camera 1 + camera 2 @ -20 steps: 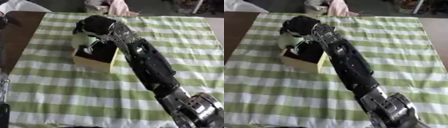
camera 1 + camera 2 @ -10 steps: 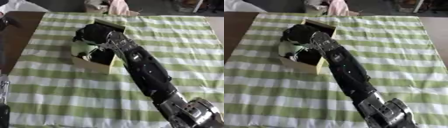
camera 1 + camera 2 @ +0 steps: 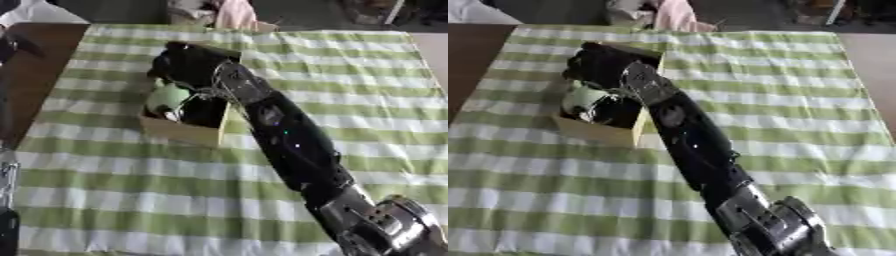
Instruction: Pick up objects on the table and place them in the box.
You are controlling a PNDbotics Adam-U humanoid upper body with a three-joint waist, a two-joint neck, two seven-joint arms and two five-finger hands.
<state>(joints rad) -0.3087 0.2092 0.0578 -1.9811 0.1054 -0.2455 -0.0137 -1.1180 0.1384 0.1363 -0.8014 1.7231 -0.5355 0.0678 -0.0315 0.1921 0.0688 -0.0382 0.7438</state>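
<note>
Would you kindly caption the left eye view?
Right hand lowers a pale green object into the cardboard box on striped cloth.

Your table's covered in a soft matt cloth (image 3: 367, 100), green and white stripes, a bit rumpled near the edges; bare dark wood tabletop (image 3: 35, 55) shows at the far left, smooth with a dull sheen; the box (image 3: 179, 131) looks like plain tan cardboard, matt, dark inside; the pale green object (image 3: 166, 96) in it reads smooth, slightly shiny, maybe plastic; your right hand (image 3: 188, 62) is glossy black shell, and the right arm (image 3: 297, 145) goes to bright silver metal at the elbow joint.
</note>
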